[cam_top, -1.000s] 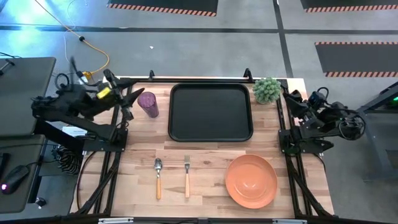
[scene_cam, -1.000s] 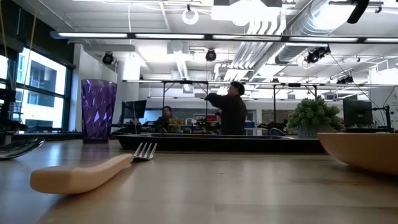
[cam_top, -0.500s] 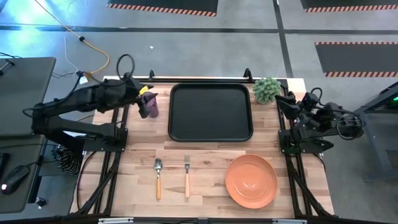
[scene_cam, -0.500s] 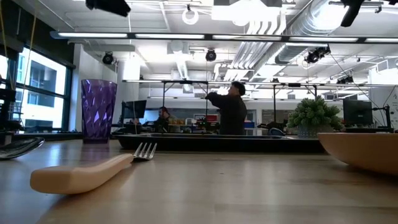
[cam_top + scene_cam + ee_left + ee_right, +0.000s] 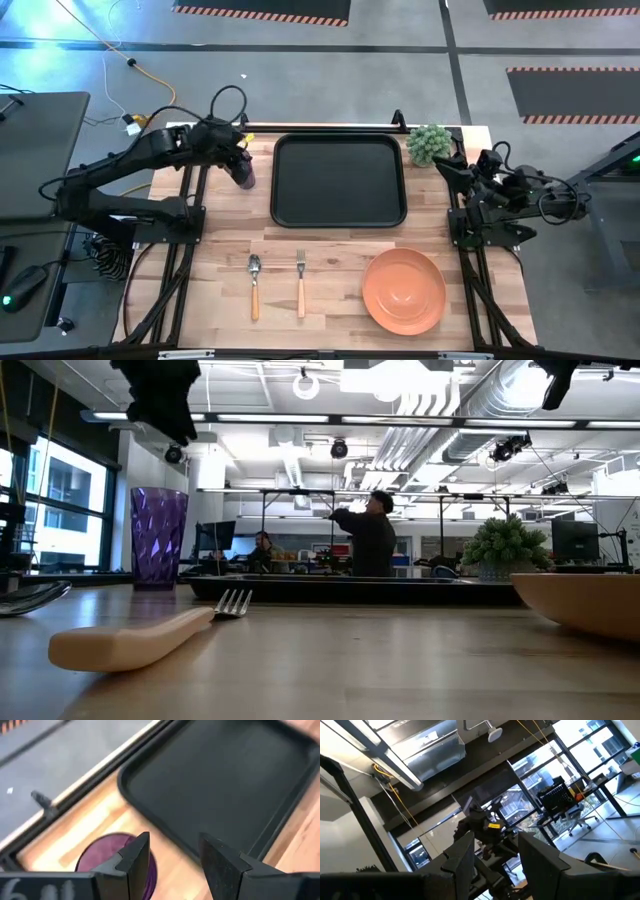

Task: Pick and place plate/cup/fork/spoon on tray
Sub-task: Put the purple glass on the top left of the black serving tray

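Left end effector (image 5: 172,857) hovers spread above the cup (image 5: 243,172) beside the tray (image 5: 340,215); right end effector (image 5: 492,855) spread, idle at the surface edge.

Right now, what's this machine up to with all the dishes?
The left hand hangs open just above the purple cup, beside the black tray, apparently about to grab it. Nothing is on the tray yet: the orange plate, fork and spoon lie on the table's near side. The right hand waits open near the green plant, holding nothing.
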### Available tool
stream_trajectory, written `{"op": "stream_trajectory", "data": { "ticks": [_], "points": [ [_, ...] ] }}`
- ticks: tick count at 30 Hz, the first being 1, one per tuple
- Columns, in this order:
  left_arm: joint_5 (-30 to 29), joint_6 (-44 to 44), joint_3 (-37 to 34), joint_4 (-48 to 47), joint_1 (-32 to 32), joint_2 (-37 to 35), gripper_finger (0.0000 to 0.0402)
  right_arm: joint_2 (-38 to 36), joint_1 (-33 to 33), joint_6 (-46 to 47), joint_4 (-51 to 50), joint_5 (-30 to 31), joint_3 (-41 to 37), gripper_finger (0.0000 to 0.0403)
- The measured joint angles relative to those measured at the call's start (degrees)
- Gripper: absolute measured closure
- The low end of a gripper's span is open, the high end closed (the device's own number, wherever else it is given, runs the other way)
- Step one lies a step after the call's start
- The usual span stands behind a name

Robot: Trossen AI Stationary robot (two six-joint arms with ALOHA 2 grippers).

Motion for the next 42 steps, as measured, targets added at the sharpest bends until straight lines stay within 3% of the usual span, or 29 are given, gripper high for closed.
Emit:
{"op": "stream_trajectory", "data": {
  "ticks": [6,24,42],
  "points": [
    [4.05,-2.13,0.00,-1.18,1.75,3.88,0.0245,-0.02,0.02,-0.02,-0.87,0.07,0.00,0.0258],
    [3.19,-14.59,0.00,-5.51,4.66,10.26,0.0245,-0.02,0.01,-0.04,-1.60,0.31,0.00,0.0258],
    [2.89,-11.20,-0.07,-10.91,4.09,14.70,0.0245,-0.03,0.01,-0.48,-3.12,1.25,0.00,0.0258]
  ]
}}
